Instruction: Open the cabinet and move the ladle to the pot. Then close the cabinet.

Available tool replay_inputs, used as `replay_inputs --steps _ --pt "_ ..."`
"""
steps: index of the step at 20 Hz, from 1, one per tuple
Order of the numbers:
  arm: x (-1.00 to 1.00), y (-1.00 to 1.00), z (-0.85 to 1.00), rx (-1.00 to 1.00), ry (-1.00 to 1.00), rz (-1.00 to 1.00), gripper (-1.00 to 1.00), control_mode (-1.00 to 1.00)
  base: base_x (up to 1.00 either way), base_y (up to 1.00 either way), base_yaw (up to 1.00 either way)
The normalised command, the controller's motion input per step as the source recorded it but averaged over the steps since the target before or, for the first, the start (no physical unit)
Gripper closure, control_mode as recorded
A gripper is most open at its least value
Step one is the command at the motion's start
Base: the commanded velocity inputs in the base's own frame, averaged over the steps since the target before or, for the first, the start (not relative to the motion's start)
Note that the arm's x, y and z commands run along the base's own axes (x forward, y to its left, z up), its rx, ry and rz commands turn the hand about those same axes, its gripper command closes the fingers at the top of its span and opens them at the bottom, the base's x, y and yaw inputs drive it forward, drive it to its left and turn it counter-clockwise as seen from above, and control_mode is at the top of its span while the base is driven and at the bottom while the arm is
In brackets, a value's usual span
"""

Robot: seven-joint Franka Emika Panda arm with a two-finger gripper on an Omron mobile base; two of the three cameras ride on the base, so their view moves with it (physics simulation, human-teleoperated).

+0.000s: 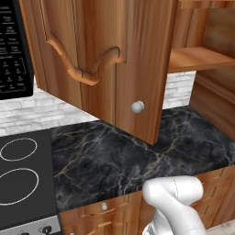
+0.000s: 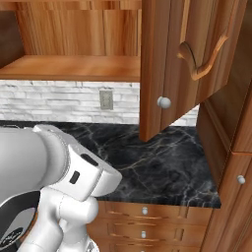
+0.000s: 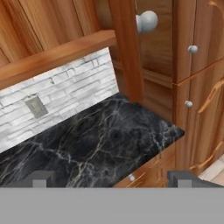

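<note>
The cabinet's left door stands swung open over the counter, its round silver knob facing me. Behind it the wooden shelf is exposed. From the right base view I see the right door, also open, its knob and the same shelf. In the hand view the gripper is open, its fingertips far apart with nothing between them, looking at the door edge, the knob and the shelf above the counter. The ladle and the pot are out of view.
A black marble counter runs under the cabinet, with drawer fronts below. A cooktop lies at the left under a black microwave. A tall wooden unit bounds the counter's right end. A wall outlet sits on the white brick.
</note>
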Motion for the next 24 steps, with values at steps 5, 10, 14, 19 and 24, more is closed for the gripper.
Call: replay_inputs --steps 5,10,14,19,24 --pt "0.01 -0.18 0.00 0.03 0.00 -0.05 -1.00 -1.00 0.00 0.00 0.00" --pt "0.00 -0.17 0.00 0.03 0.00 -0.01 -1.00 -1.00 0.00 0.00 0.00" --pt "0.02 -0.16 -0.05 0.01 -0.04 0.00 -1.00 -1.00 0.00 0.00 0.00" --pt "0.00 -0.38 0.00 0.03 -0.08 0.00 -1.00 -1.00 0.00 0.00 0.00" --pt "0.02 -0.30 0.00 0.04 -0.05 0.00 -1.00 -1.00 0.00 0.00 0.00"
